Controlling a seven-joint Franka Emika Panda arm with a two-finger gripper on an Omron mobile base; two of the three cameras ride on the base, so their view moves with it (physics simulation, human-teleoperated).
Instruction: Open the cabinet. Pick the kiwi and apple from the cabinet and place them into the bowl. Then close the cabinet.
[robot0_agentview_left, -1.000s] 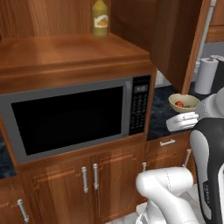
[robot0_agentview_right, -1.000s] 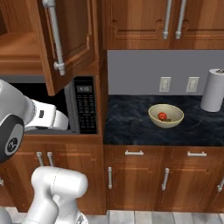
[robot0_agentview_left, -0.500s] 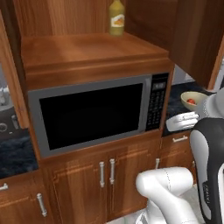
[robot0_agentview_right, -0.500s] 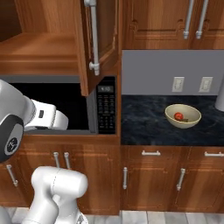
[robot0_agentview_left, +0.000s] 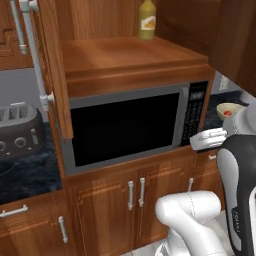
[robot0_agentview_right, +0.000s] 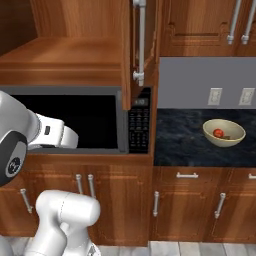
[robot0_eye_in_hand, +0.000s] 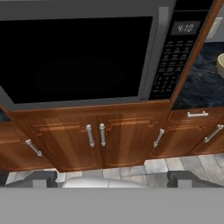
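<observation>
The cabinet (robot0_agentview_left: 125, 55) above the microwave (robot0_agentview_left: 135, 125) stands open, both doors swung out, its wooden shelf bare but for a yellow bottle (robot0_agentview_left: 147, 20) at the back. On the dark counter (robot0_agentview_right: 190, 145) to the right sits the bowl (robot0_agentview_right: 224, 132), holding the apple (robot0_agentview_right: 218, 133) and a darker shape beside it that may be the kiwi, too small to tell. The gripper (robot0_eye_in_hand: 112, 179) faces the microwave and the low cabinet doors (robot0_eye_in_hand: 96, 140), its fingers (robot0_eye_in_hand: 43, 178) spread wide and holding nothing.
</observation>
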